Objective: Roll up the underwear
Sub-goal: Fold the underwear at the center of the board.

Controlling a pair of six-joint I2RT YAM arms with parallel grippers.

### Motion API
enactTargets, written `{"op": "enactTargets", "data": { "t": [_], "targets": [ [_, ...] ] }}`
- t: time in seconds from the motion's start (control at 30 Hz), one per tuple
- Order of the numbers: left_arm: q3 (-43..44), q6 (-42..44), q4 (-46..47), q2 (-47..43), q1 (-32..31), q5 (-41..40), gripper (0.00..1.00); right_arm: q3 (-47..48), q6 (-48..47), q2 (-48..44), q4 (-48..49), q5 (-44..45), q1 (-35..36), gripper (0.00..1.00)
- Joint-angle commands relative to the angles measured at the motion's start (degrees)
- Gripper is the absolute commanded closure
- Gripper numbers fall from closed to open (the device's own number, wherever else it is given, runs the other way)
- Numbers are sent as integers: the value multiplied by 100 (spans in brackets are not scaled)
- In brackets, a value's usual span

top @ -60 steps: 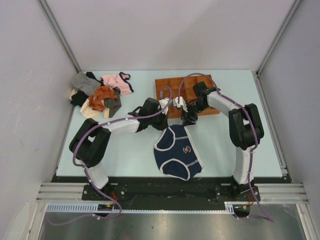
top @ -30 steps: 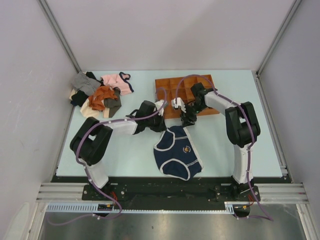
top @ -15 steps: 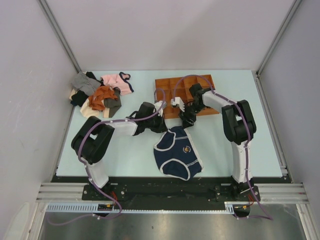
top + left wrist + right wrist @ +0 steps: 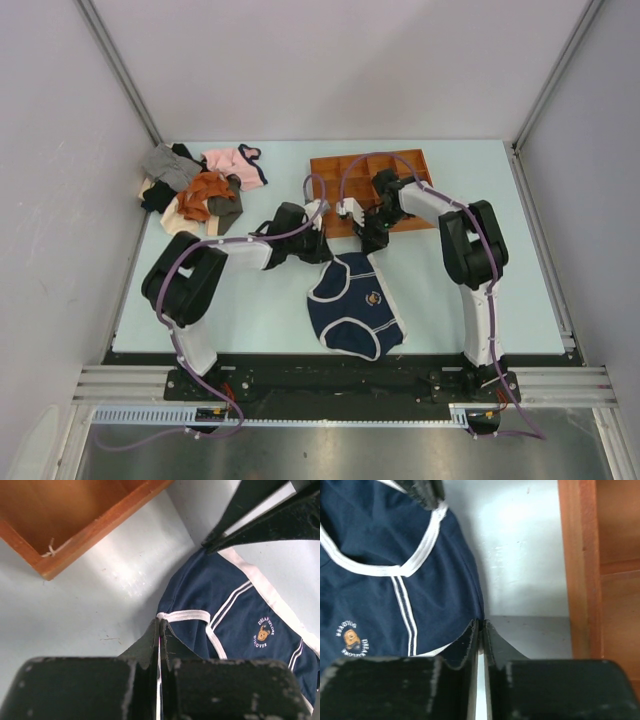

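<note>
The underwear (image 4: 355,305) is navy with white trim and a small yellowish emblem, lying flat on the pale table in front of the arms. My left gripper (image 4: 325,255) is down at its far left corner. In the left wrist view, that gripper (image 4: 160,622) is shut, pinching the white-trimmed corner of the underwear (image 4: 240,605). My right gripper (image 4: 373,243) is at the far right corner. In the right wrist view it (image 4: 481,623) is shut on the navy edge of the underwear (image 4: 380,590). Both grippers are low on the table.
A wooden compartment tray (image 4: 400,160) lies just beyond both grippers, its edge close by in both wrist views (image 4: 100,535) (image 4: 580,555). A pile of other garments (image 4: 200,190), pink, orange, grey and black, sits at the far left of the table.
The right gripper has gone from open to shut on the underwear's far right corner, and the right arm has leaned further left. The left gripper stays shut. The underwear has hardly moved.
</note>
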Motion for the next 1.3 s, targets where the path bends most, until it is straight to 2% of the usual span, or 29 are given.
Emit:
{"op": "enactTargets", "data": {
  "t": [0.0, 0.1, 0.53, 0.7, 0.97, 1.27],
  "targets": [
    [320, 77, 9, 21, 101, 199, 100, 76, -160, -203, -286, -295, -28, 95],
    [478, 157, -114, -14, 110, 208, 100, 85, -143, -422, -321, -427, -63, 100],
    [1489, 622, -984, 82, 154, 138, 100, 428, 77, -1100, -14, -269, -231, 100],
    [1745, 728, -1292, 82, 162, 173, 100, 113, 94, -1416, 100, -322, -231, 100],
    [1140, 447, -1055, -357, 128, 770, 100, -793, -90, -2093, 224, -427, -213, 100],
    [225, -9, -502, -1033, -258, 1149, 100, -1909, -353, -2919, 136, -603, -204, 100]
  ]
}}
